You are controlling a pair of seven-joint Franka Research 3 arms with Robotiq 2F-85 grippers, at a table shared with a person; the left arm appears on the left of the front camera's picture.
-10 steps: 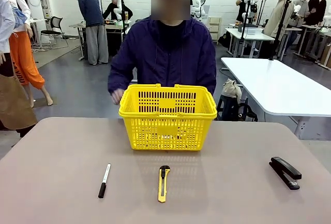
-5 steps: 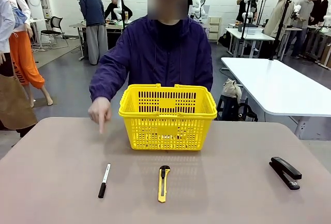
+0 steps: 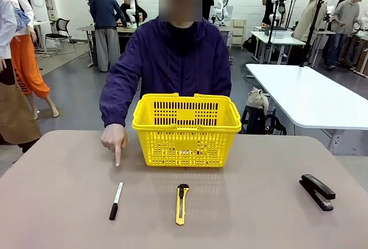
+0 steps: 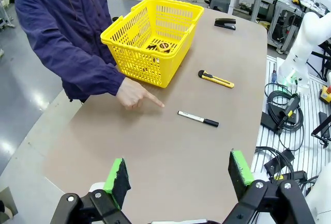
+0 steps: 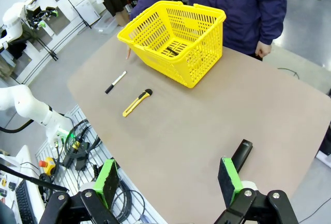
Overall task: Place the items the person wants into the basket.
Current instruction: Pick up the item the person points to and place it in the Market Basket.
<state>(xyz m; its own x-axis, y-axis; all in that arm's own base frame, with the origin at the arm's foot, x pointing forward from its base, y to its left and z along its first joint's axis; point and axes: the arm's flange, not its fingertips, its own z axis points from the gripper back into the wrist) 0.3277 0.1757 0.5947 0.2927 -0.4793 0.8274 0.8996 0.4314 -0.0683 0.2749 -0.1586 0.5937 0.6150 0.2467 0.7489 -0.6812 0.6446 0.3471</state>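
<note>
Layout of the grey-brown counter (image 3: 69, 168) with both arms held back. A large yellow plastic shopping basket (image 3: 186, 129) with slotted sides stands upright at the far middle, directly before the person (image 3: 172, 59) in a dark purple-blue zipped jacket. Three things lie in a row nearer the robot:

- On its left is a marker (image 3: 115, 200) with a white barrel and black cap, the cap towards the robot.
- In the middle is a yellow utility knife (image 3: 181, 203).
- Well apart on its right is a black stapler (image 3: 317, 191).

The person's hand (image 3: 114, 138) hangs beside the basket's left wall. Its index finger points down at the counter just beyond the marker's white end, without touching it.

The left wrist view shows a small round yellow-and-black tape measure (image 4: 163, 46) lying inside the basket. The right wrist view shows a thin black pen (image 5: 170, 52) on the basket floor.

The left pincer (image 4: 179, 171) stands with its green pads spread wide and holds nothing. The marker lies ahead of it, well apart, with bare counter between, and the person's hand and the basket lie farther on.

The right pincer (image 5: 167, 178) is likewise spread wide and holds nothing. The stapler lies just past one of its fingers. The utility knife lies between this pincer and the marker, which is well apart.
</note>
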